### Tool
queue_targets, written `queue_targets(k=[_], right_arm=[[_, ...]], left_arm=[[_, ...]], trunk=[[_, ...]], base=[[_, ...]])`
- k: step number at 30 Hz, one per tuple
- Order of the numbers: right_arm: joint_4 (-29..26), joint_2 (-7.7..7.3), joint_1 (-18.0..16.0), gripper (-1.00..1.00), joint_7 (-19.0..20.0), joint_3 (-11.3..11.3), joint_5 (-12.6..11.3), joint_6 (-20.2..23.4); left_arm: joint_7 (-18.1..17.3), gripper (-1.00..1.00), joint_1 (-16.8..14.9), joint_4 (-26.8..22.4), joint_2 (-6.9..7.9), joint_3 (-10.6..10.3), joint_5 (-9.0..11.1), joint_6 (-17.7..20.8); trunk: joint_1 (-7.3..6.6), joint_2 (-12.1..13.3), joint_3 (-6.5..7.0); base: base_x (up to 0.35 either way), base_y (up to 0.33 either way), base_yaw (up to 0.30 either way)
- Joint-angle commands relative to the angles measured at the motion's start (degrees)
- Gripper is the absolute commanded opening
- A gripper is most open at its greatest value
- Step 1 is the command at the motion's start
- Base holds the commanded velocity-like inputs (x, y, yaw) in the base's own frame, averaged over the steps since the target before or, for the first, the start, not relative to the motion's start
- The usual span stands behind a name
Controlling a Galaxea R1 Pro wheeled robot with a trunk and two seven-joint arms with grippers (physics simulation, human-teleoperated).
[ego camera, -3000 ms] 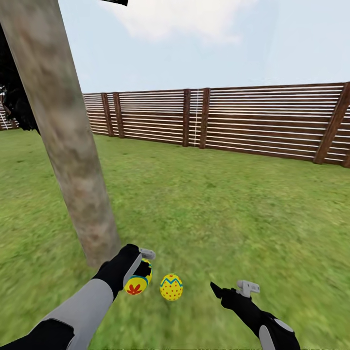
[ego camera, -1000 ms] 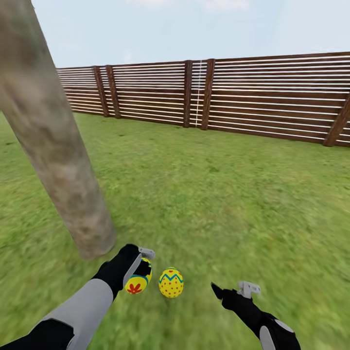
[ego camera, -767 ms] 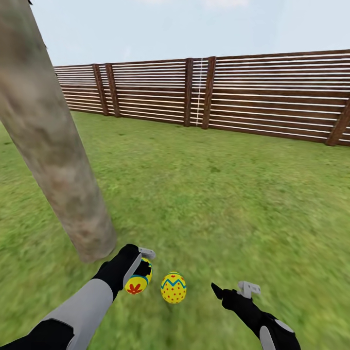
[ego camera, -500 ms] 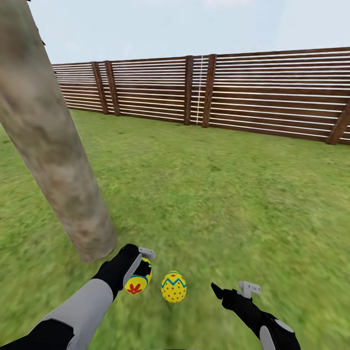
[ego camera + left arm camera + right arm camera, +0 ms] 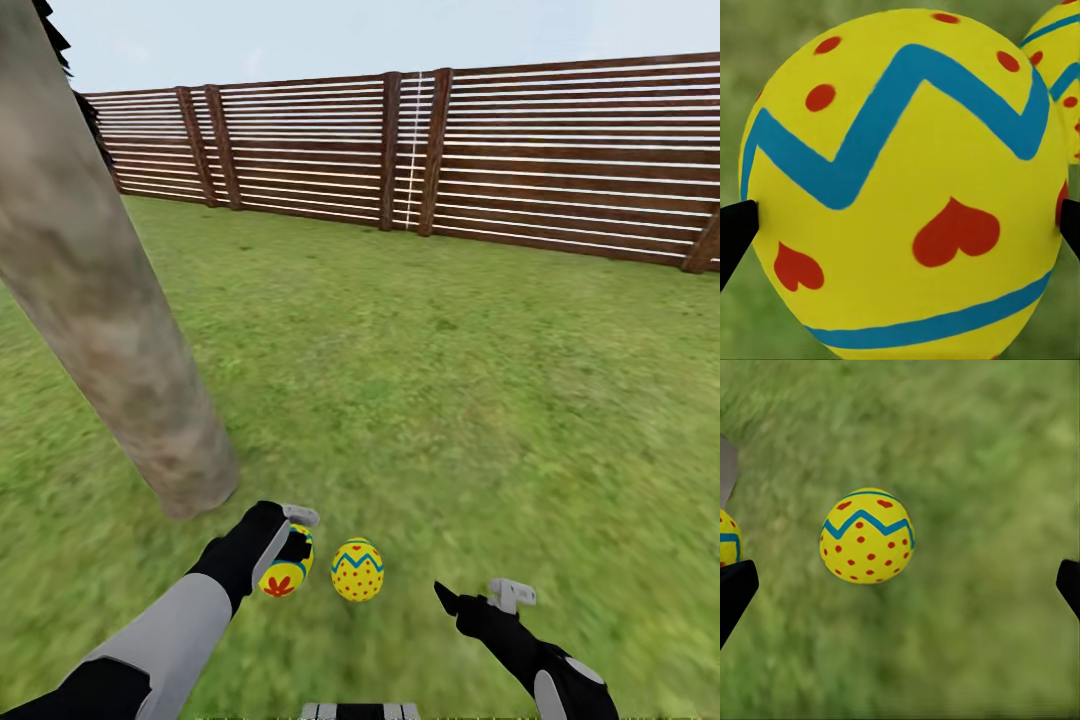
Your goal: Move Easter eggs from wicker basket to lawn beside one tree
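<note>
Holding one Easter egg (image 5: 283, 575) pinched between its fingers, the left gripper (image 5: 288, 545) hangs low over the lawn (image 5: 470, 400) at about 7 o'clock in the head view. In the left wrist view that egg (image 5: 904, 187) sits between the two black fingertips (image 5: 735, 232), one on each flank; zigzag band and red hearts face the camera, long axis roughly across the line between the fingers. Judged from this, the drop is straight down: grass lies right under the held egg, nothing between.

Just beside it at 3 o'clock, a second egg (image 5: 357, 569) with red dots lies on the grass, pointed end up, close to but apart from the held one. Same egg shows in the right wrist view (image 5: 867, 535), ahead of the right gripper (image 5: 485, 598), whose fingers are spread with nothing between them. Right gripper hovers at 5 o'clock, farther from the tree than the left.

Tree (image 5: 110, 300) trunk base meets the grass at 10 o'clock from the left gripper, near, leaning; left arm is the nearer one. Risk, as a guess: released egg may roll into the dotted egg. Third egg and basket: can't place them.

Far off at 12 o'clock, the slatted fence (image 5: 450, 150) closes the garden.
</note>
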Motion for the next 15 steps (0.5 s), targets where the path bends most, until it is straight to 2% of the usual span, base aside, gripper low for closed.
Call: queue_targets(k=[1, 8, 15], right_arm=[[-0.06, 0.06, -0.03, 1.0, 0.22, -0.18, -0.29, 0.42], [-0.06, 0.06, -0.03, 1.0, 0.22, -0.2, -0.26, 0.42], [-0.06, 0.06, -0.03, 1.0, 0.22, -0.26, -0.28, 0.42]], left_arm=[[0.49, -1.0, -0.01, -0.14, 0.05, -0.37, 0.53, -0.45], [0.48, -1.0, 0.17, -3.82, 0.15, -0.44, 0.52, -1.37], [0.62, -1.0, 0.19, -4.36, 0.14, -0.4, 0.41, -1.39]], trunk=[[0.01, -0.04, -0.34], [0.04, -0.05, -1.01], [0.04, -0.05, -1.46]], base=[[0.0, 0.0, 0.0], [0.0, 0.0, 0.0], [0.069, 0.056, 0.0]])
